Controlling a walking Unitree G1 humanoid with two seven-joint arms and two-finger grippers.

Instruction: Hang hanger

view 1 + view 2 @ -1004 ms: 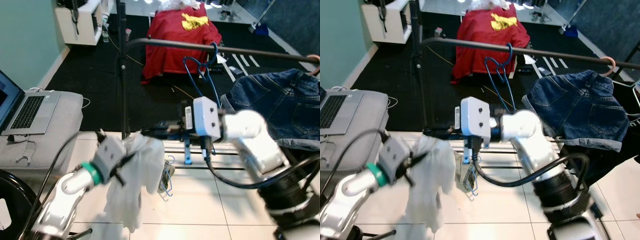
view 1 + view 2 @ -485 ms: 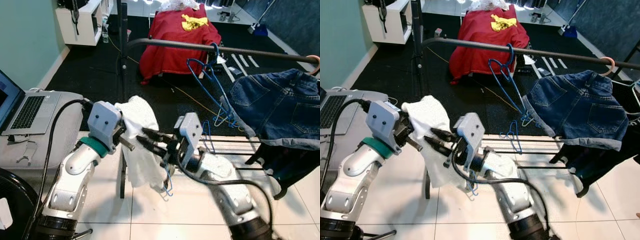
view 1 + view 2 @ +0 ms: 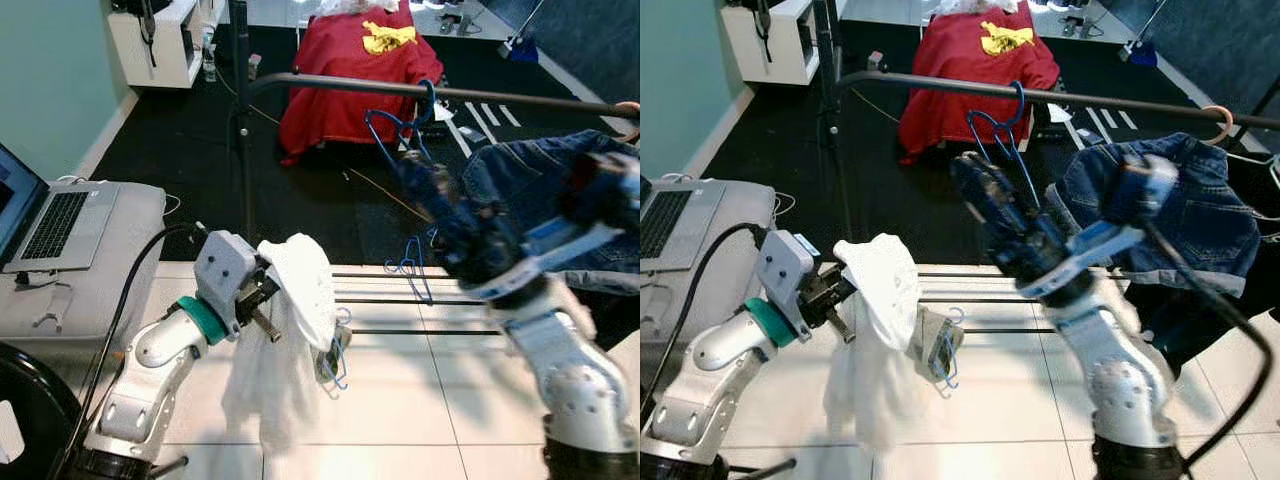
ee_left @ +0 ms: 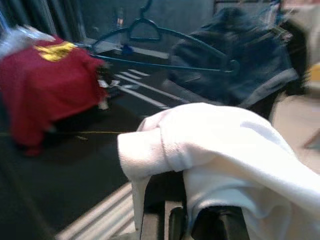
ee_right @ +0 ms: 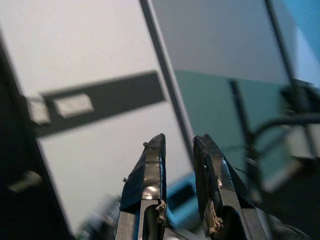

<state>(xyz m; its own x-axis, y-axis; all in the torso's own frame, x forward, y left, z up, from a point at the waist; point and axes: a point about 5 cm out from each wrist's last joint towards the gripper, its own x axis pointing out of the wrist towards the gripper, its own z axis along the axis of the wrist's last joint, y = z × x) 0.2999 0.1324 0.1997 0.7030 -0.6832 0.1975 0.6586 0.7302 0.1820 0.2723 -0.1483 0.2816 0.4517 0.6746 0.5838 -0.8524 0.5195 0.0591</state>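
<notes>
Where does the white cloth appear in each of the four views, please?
Left eye view: the white cloth is low and left of centre, draped over the left gripper.
Right eye view: low and left of centre, on the same gripper.
Left wrist view: the cloth fills the lower right, close to the camera.
Right wrist view: not in it.
Shared landmark: the red garment lies far behind the cloth in both eye views and the left wrist view.

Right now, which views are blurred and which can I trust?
Eye views: right arm and white cloth's hanging lower part smeared by motion, left gripper and top of the cloth sharp. Left wrist view: cloth crisp, hanger and jeans soft. Right wrist view: background smeared.
</notes>
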